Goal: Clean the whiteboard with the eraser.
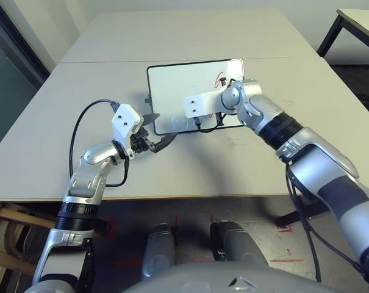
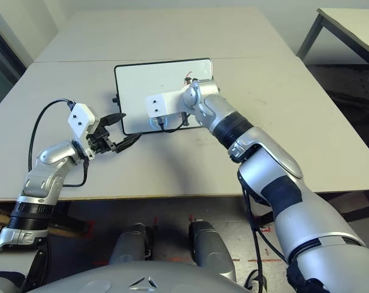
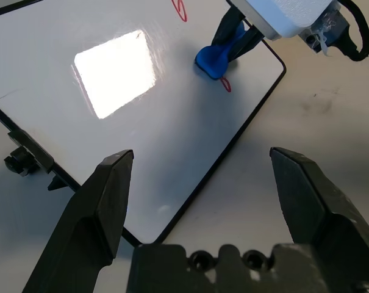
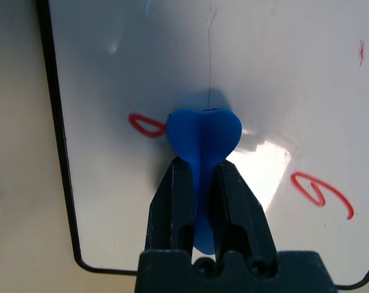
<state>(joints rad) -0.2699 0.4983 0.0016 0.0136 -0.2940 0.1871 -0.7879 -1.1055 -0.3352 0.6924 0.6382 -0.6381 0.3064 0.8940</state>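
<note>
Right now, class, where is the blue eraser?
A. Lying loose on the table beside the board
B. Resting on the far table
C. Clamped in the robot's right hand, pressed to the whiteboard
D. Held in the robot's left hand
C: the right hand grips the eraser against the whiteboard; the left hand is open and empty.

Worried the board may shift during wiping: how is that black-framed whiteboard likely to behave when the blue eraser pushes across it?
The glossy black-framed whiteboard lies flat on the plain table and nothing holds it, so it may slide. The open left tool hovers off its edge. The small blue eraser, clamped in the right tool, should glide easily.
</note>
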